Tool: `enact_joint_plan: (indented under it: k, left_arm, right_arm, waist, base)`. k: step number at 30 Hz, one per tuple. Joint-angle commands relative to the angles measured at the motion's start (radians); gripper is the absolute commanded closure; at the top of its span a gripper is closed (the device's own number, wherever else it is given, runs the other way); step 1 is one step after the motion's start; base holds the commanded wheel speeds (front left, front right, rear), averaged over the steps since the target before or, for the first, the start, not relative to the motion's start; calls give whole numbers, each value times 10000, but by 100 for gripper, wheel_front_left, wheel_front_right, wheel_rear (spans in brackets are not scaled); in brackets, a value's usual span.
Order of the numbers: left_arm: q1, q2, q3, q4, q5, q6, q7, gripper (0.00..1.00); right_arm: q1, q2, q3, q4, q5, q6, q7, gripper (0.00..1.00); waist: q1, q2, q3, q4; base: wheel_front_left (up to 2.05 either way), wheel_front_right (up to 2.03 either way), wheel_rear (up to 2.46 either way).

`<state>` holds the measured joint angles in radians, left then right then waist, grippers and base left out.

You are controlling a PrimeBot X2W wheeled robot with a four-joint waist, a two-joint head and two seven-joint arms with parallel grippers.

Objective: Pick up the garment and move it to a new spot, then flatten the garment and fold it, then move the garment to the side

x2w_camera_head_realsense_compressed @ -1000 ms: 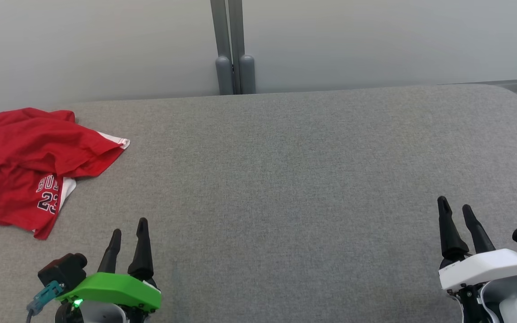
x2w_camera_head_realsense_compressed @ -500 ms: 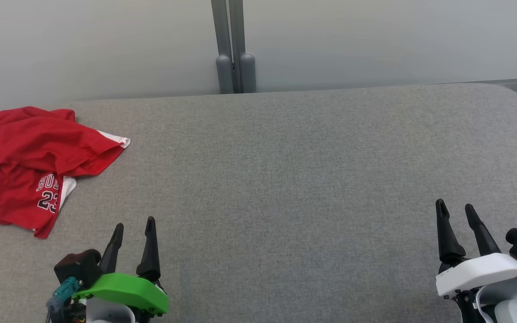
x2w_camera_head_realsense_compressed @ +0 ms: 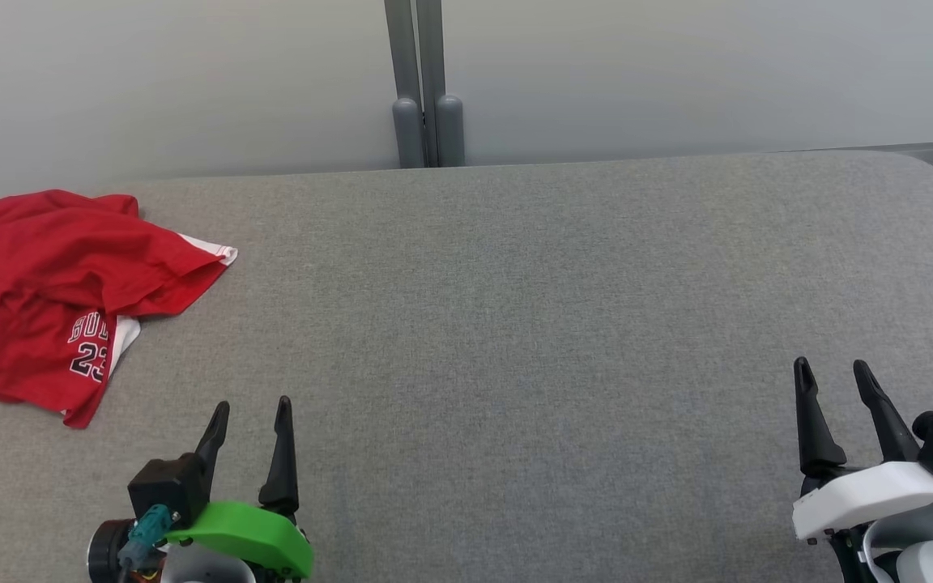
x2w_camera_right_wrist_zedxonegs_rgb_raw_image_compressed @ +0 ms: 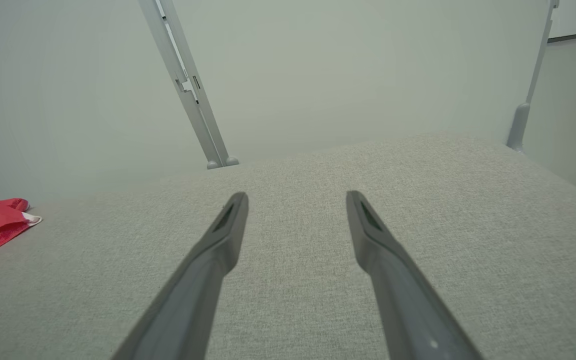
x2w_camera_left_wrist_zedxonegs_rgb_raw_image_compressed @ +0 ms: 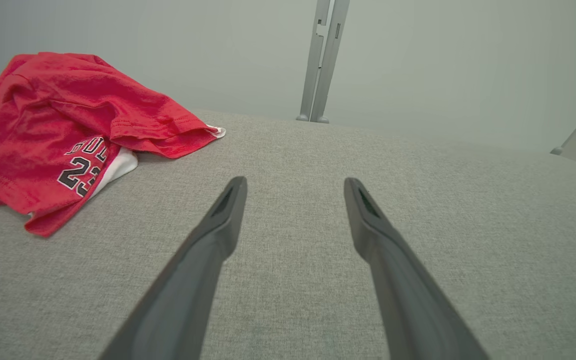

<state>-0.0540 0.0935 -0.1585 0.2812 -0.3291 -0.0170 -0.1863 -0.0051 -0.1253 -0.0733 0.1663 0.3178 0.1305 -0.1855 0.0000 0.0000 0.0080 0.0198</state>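
While the crumpled red jersey lies bunched at the far left of the grey fabric-covered table, its "23" print facing up, both arms wait at the near edge. Green-shelled, the left gripper sits near the jersey without touching it, fingers spread and empty. White-shelled, the right gripper is well apart at the far right, fingers likewise spread, holding nothing.

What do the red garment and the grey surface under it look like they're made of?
Red garment: seemingly thin knit jersey fabric, faintly shiny; it crumples in soft folds, with stitched hems and a printed 23. Fibre unclear.
Grey surface: seemingly a matte woven or felt-like textile covering; fine heathered grain, rounded corner. What lies beneath is hidden.
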Motion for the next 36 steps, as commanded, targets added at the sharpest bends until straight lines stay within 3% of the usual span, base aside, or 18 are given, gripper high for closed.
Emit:
enact_joint_plan:
  k: [1,26,36]
  left_arm:
    - [24,108,-37,-73,266,54,-91,0]
    - [264,140,182,50,2111,357,-618,0]
    - [267,31,274,119,2831,272,-787,0]
  right_arm:
    - [35,-87,-30,-115,-264,2,-93,0]
    - [323,-7,-399,-152,-2271,2,-623,0]
    - [406,-34,-529,-198,-2981,2,-798,0]
  waist:
    - [0,0,1,10]
    - [0,0,-21,-78]
    - [0,0,8,-152]
  base:
    - [0,0,0]
    - [0,0,0]
    - [0,0,0]
